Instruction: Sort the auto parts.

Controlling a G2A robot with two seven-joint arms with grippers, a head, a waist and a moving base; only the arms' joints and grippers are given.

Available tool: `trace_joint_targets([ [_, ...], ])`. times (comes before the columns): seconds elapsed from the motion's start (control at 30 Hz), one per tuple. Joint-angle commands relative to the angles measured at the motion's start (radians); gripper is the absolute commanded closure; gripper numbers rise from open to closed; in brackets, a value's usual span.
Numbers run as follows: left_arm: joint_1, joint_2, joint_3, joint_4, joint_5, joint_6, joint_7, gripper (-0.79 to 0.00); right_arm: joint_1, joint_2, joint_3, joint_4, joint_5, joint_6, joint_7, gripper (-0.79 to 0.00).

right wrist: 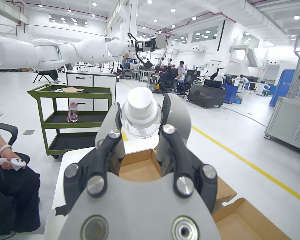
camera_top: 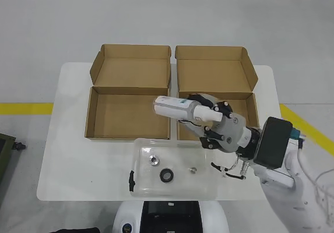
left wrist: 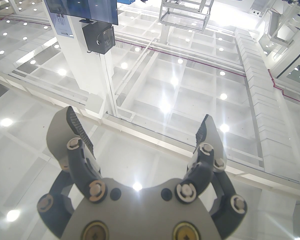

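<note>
I see a white table point(camera_top: 67, 163) on a grey hall floor marked with a yellow line point(camera_top: 15, 108), and a green cart point(right wrist: 72, 116) stands off to one side. At the far side of the table two open cardboard boxes sit side by side, the left box point(camera_top: 129, 116) and the right box point(camera_top: 213, 73). Nearer me is a clear tray point(camera_top: 178, 185) holding a metal bushing point(camera_top: 153, 160), a black ring point(camera_top: 167, 175) and a small nut point(camera_top: 193, 170). My right hand point(right wrist: 143, 108) is clamped on the neck of a white bottle point(camera_top: 178, 107), which is held level in the air above where the two boxes meet. My left hand point(left wrist: 138, 116) points up at the ceiling, its fingers spread apart and holding nothing.
</note>
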Motion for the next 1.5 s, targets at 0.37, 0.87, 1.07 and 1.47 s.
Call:
trace_joint_targets([
  [0.37,0.0,0.0,0.0,0.0,0.0,0.0,0.0,-0.785,0.049,-0.009,-0.005,0.019,0.032,0.006,-0.053,0.0],
  [0.87,0.0,0.0,0.0,0.0,0.0,0.0,0.0,-0.785,-0.055,-0.003,-0.011,0.114,-0.028,-0.043,-0.041,0.0],
  [1.07,0.0,0.0,0.0,0.0,0.0,0.0,0.0,-0.785,-0.129,0.011,0.039,0.124,-0.143,-0.058,0.037,0.0],
  [1.47,0.0,0.0,0.0,0.0,0.0,0.0,0.0,-0.785,-0.155,0.028,0.089,0.177,-0.24,-0.055,0.194,0.0],
])
